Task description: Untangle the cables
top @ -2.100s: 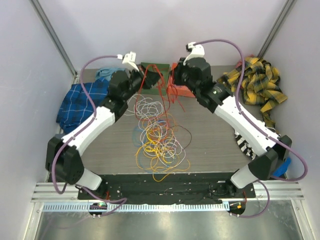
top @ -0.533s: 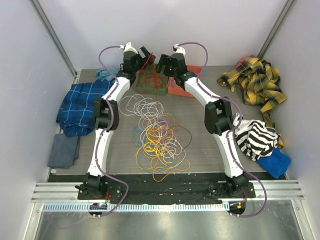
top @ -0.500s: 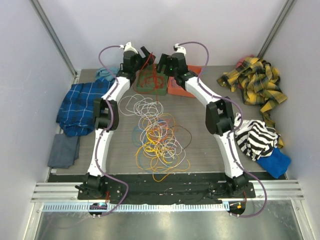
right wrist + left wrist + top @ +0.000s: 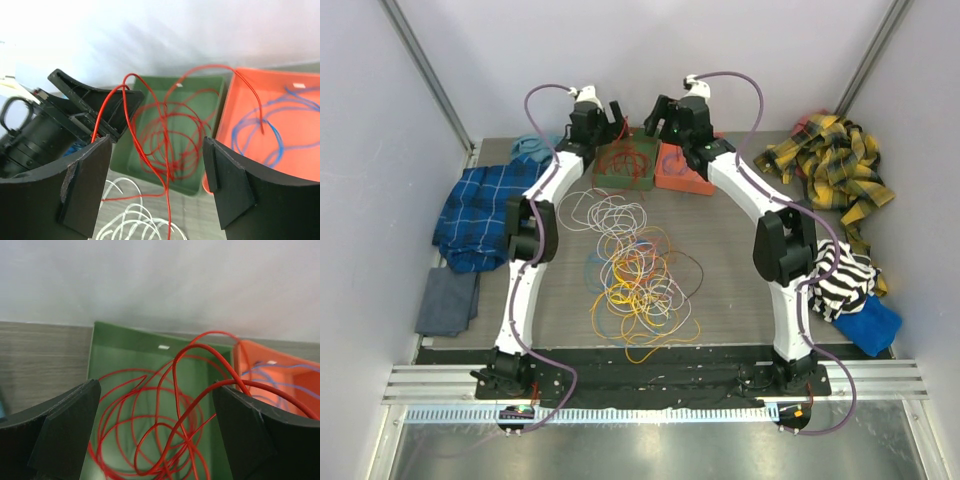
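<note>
A: Where are we with the cables?

B: The red cable [image 4: 626, 160] lies coiled in the green tray [image 4: 115, 355] at the far edge of the bench [image 4: 740, 290]. A few of its loops stand up over the rim toward the orange tray [image 4: 240, 115], which has a blue cable [image 4: 276, 146] in it. The rest, white, yellow, orange and some blue, sits in one tangle [image 4: 635, 275] mid-bench. I'd judge this as the drop-off of the red one, with most of the job ahead.

A: And the hands?

B: Both arms are stretched far forward, wrists facing each other over the trays. The left hand [image 4: 156, 405] is spread wide; red loops run between its fingers, but it clamps nothing. The right hand [image 4: 157, 165] is also well apart and grips nothing, though a red strand hangs beyond the gap.

A: Next?

B: Probably draw back without snagging those raised loops, then reach into the tangle for one outer strand — the white coils [image 4: 610, 212] at its far side look loosest.
</note>
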